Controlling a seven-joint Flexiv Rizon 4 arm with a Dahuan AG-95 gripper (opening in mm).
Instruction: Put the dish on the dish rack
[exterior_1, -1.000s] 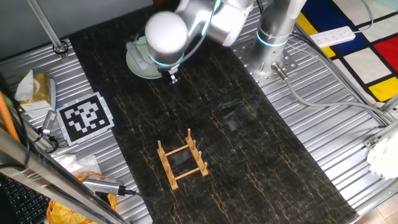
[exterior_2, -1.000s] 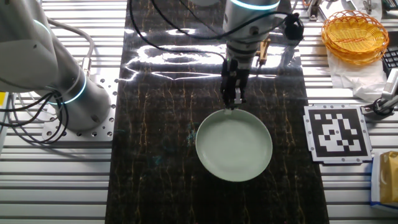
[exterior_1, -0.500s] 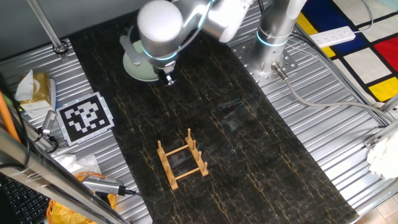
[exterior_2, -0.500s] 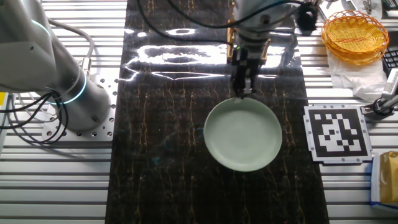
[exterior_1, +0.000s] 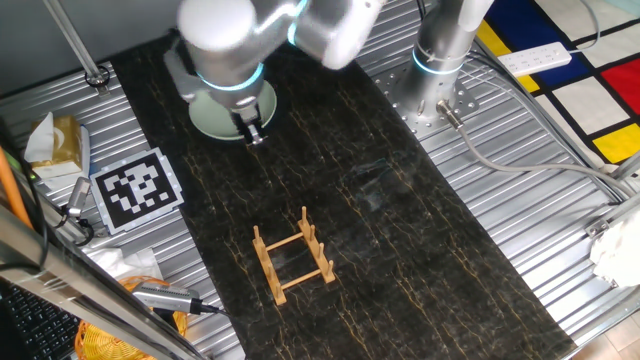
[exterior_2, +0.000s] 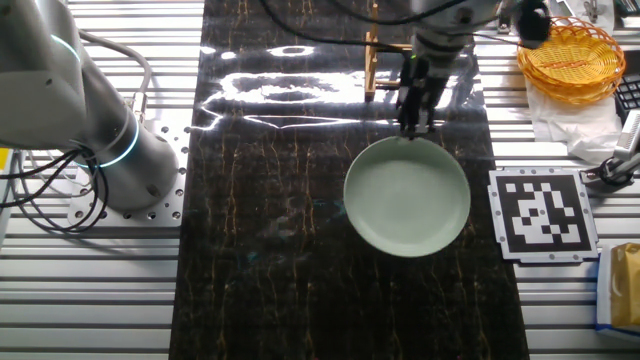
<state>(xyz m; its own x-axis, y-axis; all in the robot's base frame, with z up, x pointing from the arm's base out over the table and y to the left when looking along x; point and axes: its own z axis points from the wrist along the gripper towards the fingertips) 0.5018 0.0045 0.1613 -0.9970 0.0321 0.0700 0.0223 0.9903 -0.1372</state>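
Note:
The pale mint-green dish (exterior_2: 407, 197) is held above the black marbled mat (exterior_2: 260, 200), near the mat's right edge in the other fixed view. My gripper (exterior_2: 415, 130) points down at the dish's far rim and is shut on that rim. In one fixed view the arm covers most of the dish (exterior_1: 212, 118), and the gripper (exterior_1: 254, 137) sits at its near edge. The small light-wood dish rack (exterior_1: 292, 255) stands empty near the front of the mat, well apart from the dish. In the other fixed view only one end of the rack (exterior_2: 372, 62) shows behind the arm.
A black-and-white marker card (exterior_1: 138, 190) lies beside the mat, close to the dish (exterior_2: 543, 213). A wicker basket (exterior_2: 572, 60) and a paper bag stand beyond it. The arm's base (exterior_1: 440, 70) stands at the mat's other side.
The gripper has moved sideways toward the marker card's side of the mat, and the dish has moved with it. The rack has not moved.

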